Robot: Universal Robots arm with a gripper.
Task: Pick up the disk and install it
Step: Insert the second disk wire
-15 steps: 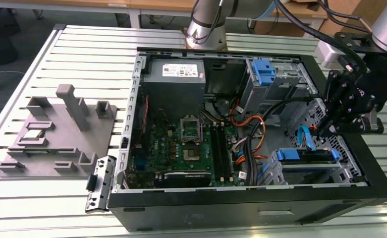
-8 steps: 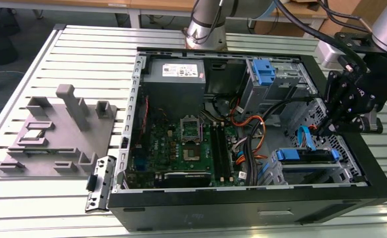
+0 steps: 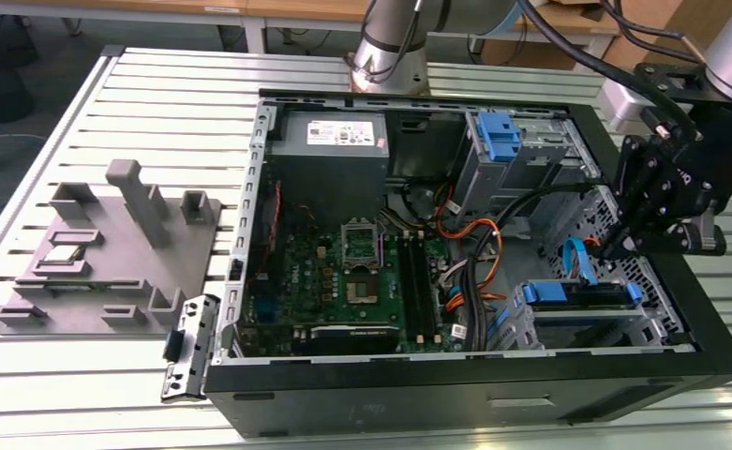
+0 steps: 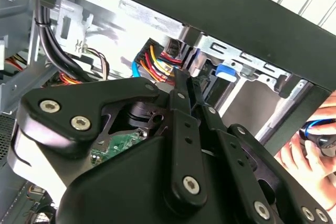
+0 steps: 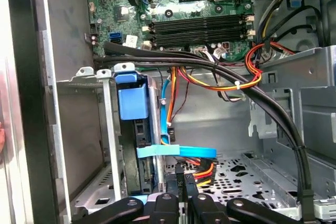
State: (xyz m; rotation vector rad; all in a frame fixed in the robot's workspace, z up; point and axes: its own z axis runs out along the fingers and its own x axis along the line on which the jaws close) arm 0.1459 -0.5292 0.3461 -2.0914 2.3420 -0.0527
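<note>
pincer point(image 3: 622, 246) fingers together, empty, inside the case point(image 3: 466, 398) | disk point(image 5: 137, 145) seated in its bay just beside it | judged rigid, dense, shock-sensitive; grip the blue rails

In the second wrist view, the black linkage gripper point(image 4: 181, 85) hides the green circuit board point(image 4: 113, 145); its fingertips stay visible.

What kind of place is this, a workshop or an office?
Probably a robotics lab or test workshop: an opened desktop computer case lies on a slatted aluminium workbench, beside a grey fixture block, with a robot arm's pincer over the case.
</note>
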